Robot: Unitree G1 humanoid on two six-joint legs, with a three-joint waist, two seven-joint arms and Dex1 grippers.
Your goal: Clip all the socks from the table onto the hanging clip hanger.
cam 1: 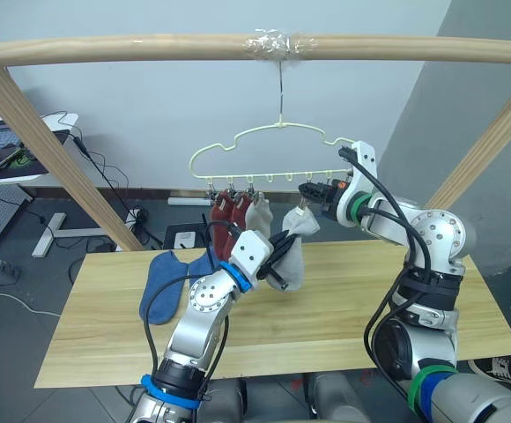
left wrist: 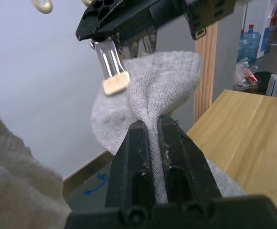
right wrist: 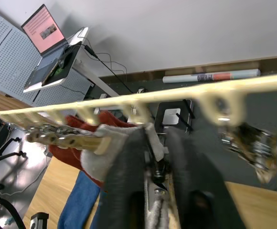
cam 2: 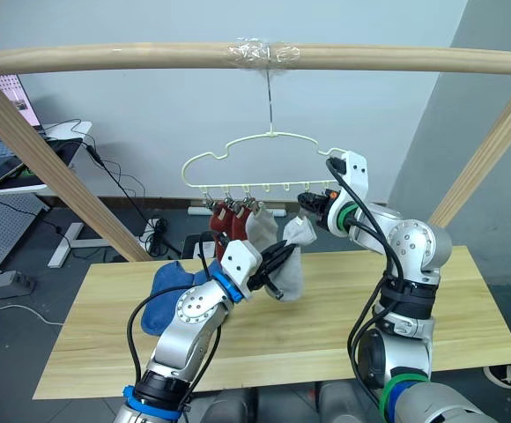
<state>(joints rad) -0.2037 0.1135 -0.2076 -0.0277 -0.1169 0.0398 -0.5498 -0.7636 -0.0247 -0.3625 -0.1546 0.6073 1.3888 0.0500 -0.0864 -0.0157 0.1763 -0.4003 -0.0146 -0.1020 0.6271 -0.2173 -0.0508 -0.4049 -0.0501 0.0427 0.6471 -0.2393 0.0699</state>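
At the far left of the counter (cam 1: 106,335) lie the blue socks (cam 1: 163,280), bunched together on the planks near the back edge, beside the left arm. Above them the clip hanger (cam 1: 264,150) hangs by its hook from the taped wooden rail (cam 1: 150,48). From the leftmost clips along its lower bar hang two rust red socks (cam 1: 227,210), and just right of them a light grey sock (cam 1: 257,213).

Next comes the left end effector (cam 1: 282,251), raised over the counter, its two black fingers (left wrist: 143,162) pressed together on the middle of a second light grey sock (left wrist: 148,95); the sock's upper end reaches up towards a metal clip (left wrist: 111,71).

To the right, the right end effector (cam 1: 313,191) is up at the hanger's bar, at that same clip. In the right wrist view its fingers (right wrist: 126,176) stand a little apart with the clip between them, apparently squeezing it, though the close view leaves that uncertain.
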